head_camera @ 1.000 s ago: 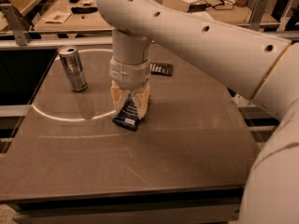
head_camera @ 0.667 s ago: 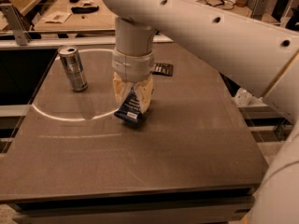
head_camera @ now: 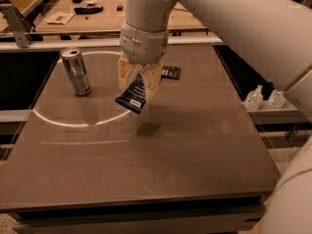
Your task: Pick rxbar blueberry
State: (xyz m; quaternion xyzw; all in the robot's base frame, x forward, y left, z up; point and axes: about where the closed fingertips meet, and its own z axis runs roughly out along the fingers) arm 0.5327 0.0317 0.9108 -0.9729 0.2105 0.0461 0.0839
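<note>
My gripper (head_camera: 139, 84) hangs from the white arm over the middle of the dark table (head_camera: 195, 150). Its pale fingers (head_camera: 154, 80) are shut on the rxbar blueberry (head_camera: 132, 95), a dark-blue wrapper with white text. The bar hangs tilted, its lower end to the left, clear above the table, with its shadow below. A black-brown bar wrapper (head_camera: 171, 72) lies flat on the table just behind and to the right of the gripper.
A silver can (head_camera: 76, 71) stands upright at the left of the table. Two small white bottles (head_camera: 255, 98) sit on a ledge off the right edge. A wooden bench with small items stands behind the table.
The gripper has risen with the blue bar in it. The bar has left the table surface and now hangs above it.
</note>
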